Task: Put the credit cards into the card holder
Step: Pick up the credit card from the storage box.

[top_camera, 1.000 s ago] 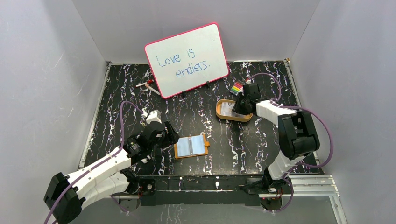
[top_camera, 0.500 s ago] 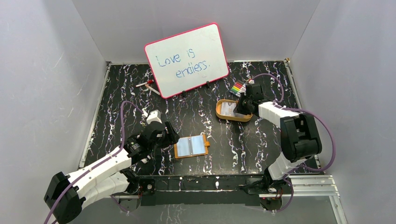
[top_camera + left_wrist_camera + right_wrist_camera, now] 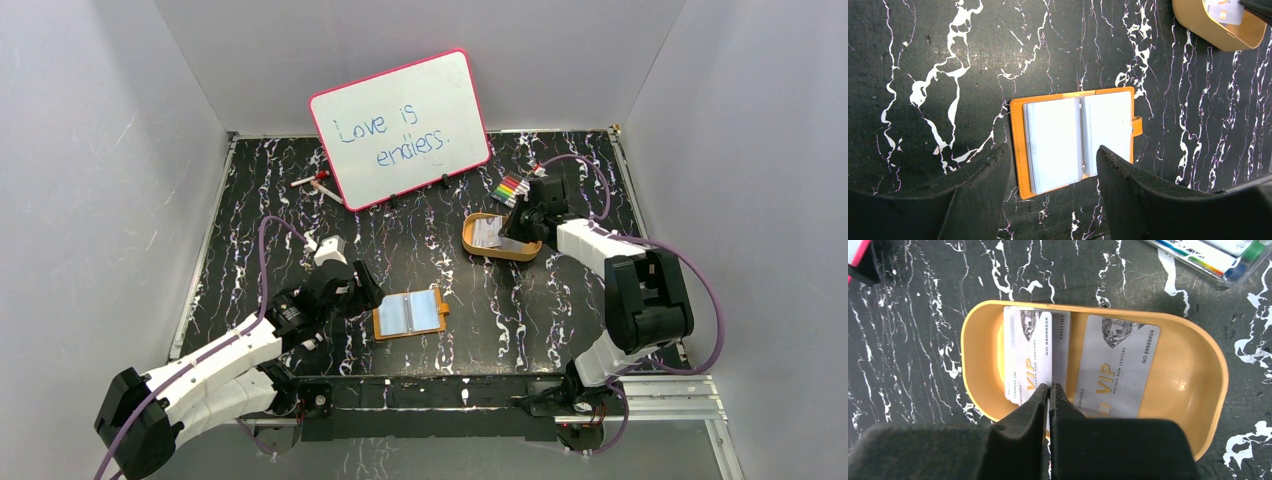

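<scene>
Right pincer (image 3: 1049, 386): clenched on the near edge of the left stack of credit cards (image 3: 1028, 352), a pale sliver between its jaws
Credit cards: inside the orange tray (image 3: 1200, 405), toward the far right corner of the desk (image 3: 270, 190); one more lies flat beside the stack
Left pincer (image 3: 1053, 152): released, jaws wide, by the card holder (image 3: 1075, 137)
Card holder: open flat, close to the desk's near edge, midway along it

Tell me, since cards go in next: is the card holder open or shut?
Open: the card holder lies spread flat on the table, clear sleeves facing up.
</scene>
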